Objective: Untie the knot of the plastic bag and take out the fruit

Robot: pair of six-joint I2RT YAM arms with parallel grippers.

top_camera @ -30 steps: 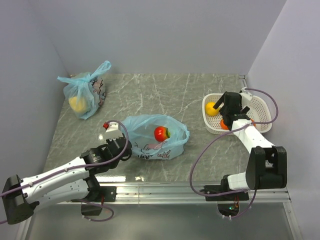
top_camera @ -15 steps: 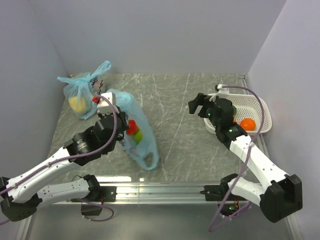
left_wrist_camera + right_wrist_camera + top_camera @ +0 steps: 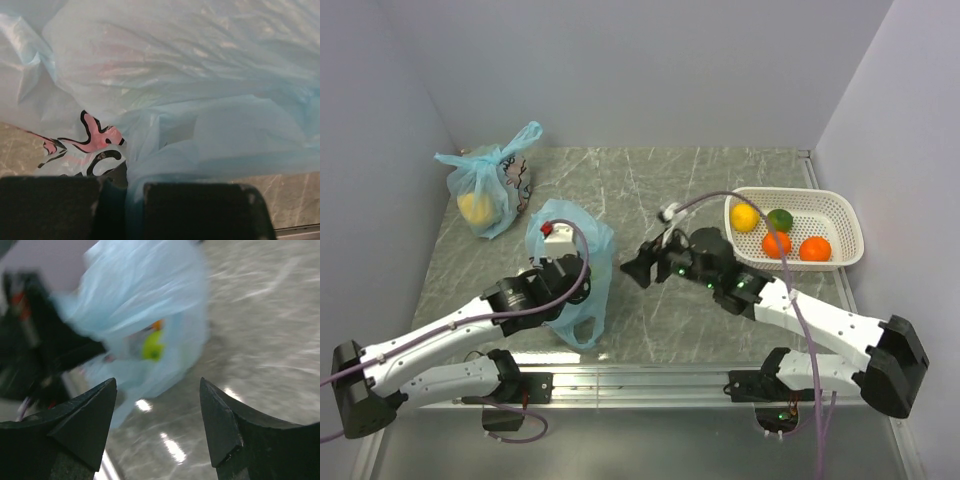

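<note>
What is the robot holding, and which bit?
Left fingers pinch the thin light-blue plastic bag by a fold of film beside its print. Right fingers hold nothing.

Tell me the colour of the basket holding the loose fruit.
White: a perforated plastic basket; clearest in the top external view.

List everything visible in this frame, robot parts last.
plastic bag: one, light blue with cartoon print, centre-left, held by the left gripper.
bagged fruit: count unclear, yellow-green with an orange tint, seen blurred through that bag's film.
second bag: one, light blue, tied, back left.
yellow lump: one, yellow, inside the second bag.
basket: one, white, right side.
basket fruit: four, one yellow, one green, two orange, in the basket.
table: one, grey marble.
left gripper: one, black, shut on the plastic bag.
right gripper: one, black, open, empty, facing the plastic bag.
</note>
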